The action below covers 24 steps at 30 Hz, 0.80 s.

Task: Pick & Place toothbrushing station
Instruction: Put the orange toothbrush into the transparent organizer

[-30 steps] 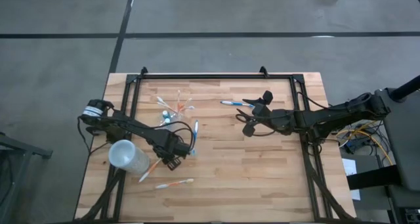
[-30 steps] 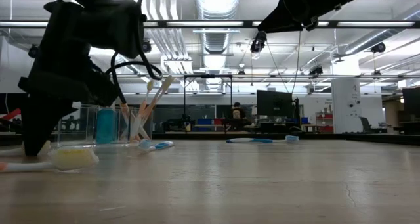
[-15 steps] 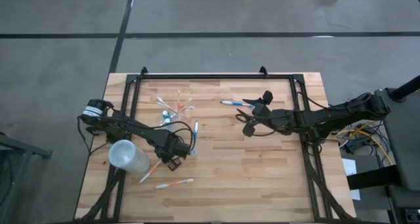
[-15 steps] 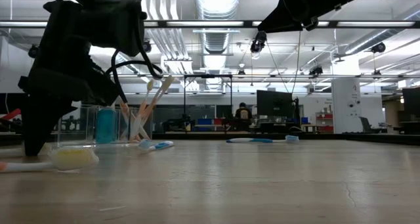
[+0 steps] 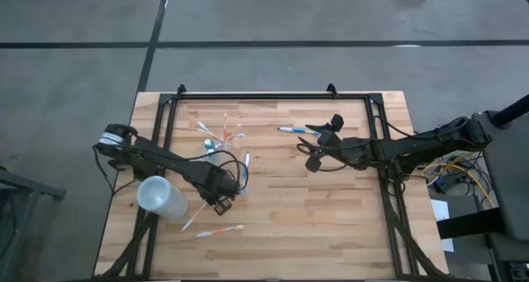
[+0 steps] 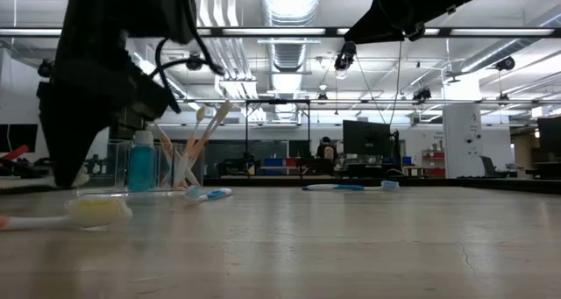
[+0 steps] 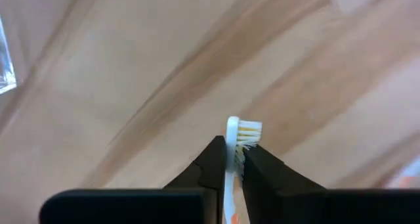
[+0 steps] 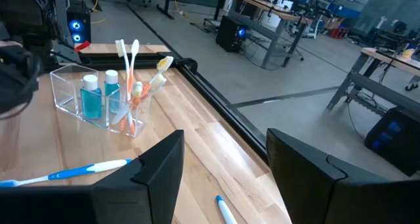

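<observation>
Pinching white-orange toothbrush (image 7: 231, 159) at neck, left gripper (image 7: 228, 159) shut on it; you handle light, stiff, slick stem — may pivot; right gripper (image 8: 223, 155) waits open

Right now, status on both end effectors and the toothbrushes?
Left end effector shut on an orange toothbrush, lifting. Right end effector open, waiting mid-table. Holder stocked with brushes; blue toothbrush loose on the table. Nothing blocking.

A clear holder (image 8: 134, 109) stands upright left of centre on the worktop (image 5: 331, 207), holding several white-orange toothbrushes (image 8: 130, 73). Inside it stand two blue bottles. One white-orange toothbrush (image 7: 231, 165) is pinched in the left tool (image 7: 230, 159). Blue-handled brushes (image 5: 291, 131) lie flat farther right.
</observation>
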### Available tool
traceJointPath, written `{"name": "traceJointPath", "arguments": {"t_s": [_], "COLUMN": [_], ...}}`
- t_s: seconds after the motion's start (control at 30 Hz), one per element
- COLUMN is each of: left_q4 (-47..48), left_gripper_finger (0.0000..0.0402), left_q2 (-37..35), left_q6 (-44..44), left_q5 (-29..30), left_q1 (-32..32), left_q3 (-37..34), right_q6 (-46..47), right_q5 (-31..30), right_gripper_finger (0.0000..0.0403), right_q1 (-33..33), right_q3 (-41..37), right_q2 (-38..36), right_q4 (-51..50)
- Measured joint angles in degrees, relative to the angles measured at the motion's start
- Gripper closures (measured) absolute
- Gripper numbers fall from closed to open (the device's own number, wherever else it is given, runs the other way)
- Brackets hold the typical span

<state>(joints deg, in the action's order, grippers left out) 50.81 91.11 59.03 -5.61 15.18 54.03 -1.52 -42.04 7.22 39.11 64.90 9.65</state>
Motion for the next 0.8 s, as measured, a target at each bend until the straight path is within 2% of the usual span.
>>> {"name": "traceJointPath", "arguments": {"t_s": [0.27, 0.43, 0.57, 0.67, 0.73, 0.8], "left_q4": [3.1, 3.2, 2.5, 0.3, -2.3, -6.1], "left_gripper_finger": [0.0365, 0.0365, 0.0365, 0.0365, 0.0365, 0.0365], "left_q2": [-6.7, -12.9, -17.7, -20.7, -22.4, -23.5], "left_q6": [2.6, 4.4, 3.5, -0.5, -6.1, -15.6], "left_q5": [3.8, 10.2, 20.1, 32.0, 40.7, 47.4], "left_q1": [-0.1, 0.7, 2.2, 3.9, 4.9, 5.8], "left_q3": [3.6, 6.5, 9.9, 12.6, 13.9, 14.5], "right_q6": [0.0, 0.0, 0.0, 0.0, 0.0, 0.0], "right_q5": [0.0, 0.0, 0.0, 0.0, 0.0, 0.0], "right_gripper_finger": [0.0193, 0.0193, 0.0193, 0.0193, 0.0193, 0.0193], "right_q1": [0.0, 0.0, 0.0, 0.0, 0.0, 0.0], "right_q3": [0.0, 0.0, 0.0, 0.0, 0.0, 0.0], "right_q2": [0.0, 0.0, 0.0, 0.0, 0.0, 0.0], "right_q4": [0.0, 0.0, 0.0, 0.0, 0.0, 0.0]}}
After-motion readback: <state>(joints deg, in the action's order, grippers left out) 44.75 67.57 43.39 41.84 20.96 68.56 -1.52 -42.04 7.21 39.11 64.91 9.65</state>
